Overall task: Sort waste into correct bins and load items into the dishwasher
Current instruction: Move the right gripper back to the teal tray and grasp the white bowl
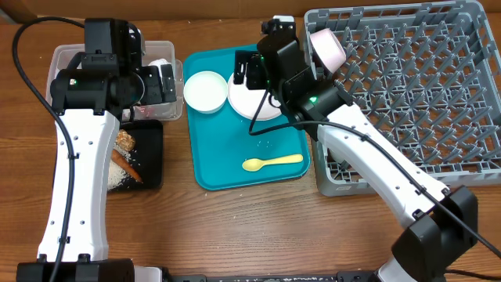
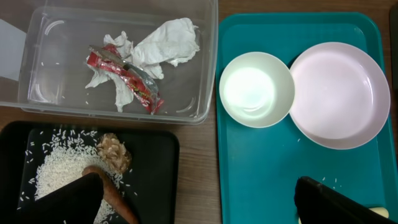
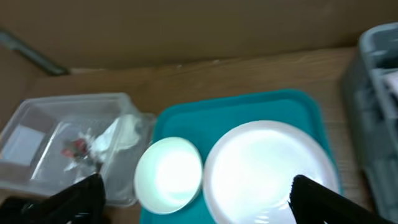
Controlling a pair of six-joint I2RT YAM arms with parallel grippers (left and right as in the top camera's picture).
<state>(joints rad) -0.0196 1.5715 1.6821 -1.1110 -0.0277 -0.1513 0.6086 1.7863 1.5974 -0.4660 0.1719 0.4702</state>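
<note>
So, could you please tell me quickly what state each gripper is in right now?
Left gripper: open, holding nothing.
Right gripper: open, holding nothing, fingers spread over the plate.

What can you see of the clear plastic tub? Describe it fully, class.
The tub is a see-through, rectangular plastic box with rounded corners and a thick rim. It stands upright and open-topped on the wooden table. Inside lie a crumpled red-and-white wrapper and white crumpled paper, touching each other. The black tray and the teal tray sit close beside it.
</note>
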